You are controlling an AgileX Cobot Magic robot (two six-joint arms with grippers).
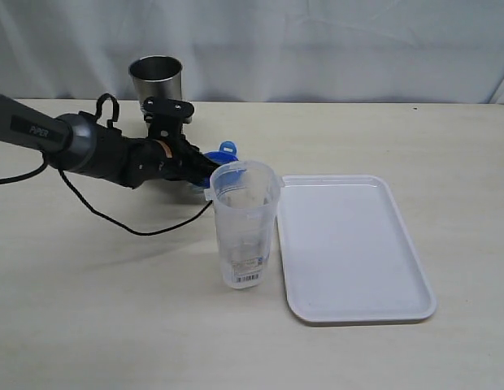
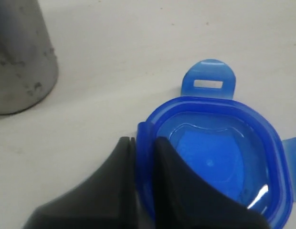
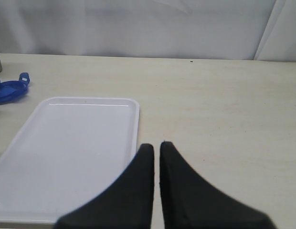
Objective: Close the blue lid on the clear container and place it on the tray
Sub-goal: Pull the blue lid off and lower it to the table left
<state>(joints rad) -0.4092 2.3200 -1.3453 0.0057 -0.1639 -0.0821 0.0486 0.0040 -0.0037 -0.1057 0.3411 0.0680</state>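
The lid (image 2: 210,162) is translucent blue; the tray (image 1: 349,244) plain white; the container (image 1: 245,219) clear, its label (image 1: 248,279) apparently white with black barcode stripes.

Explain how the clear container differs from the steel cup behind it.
The clear container is see-through plastic; the steel cup is opaque grey metal. The clear container bears a white barcode label near its base; the steel cup shows no label. The clear container stands close beside the tray; the steel cup stands farther back, near the curtain. Both stand upright with open tops and narrow toward the base.
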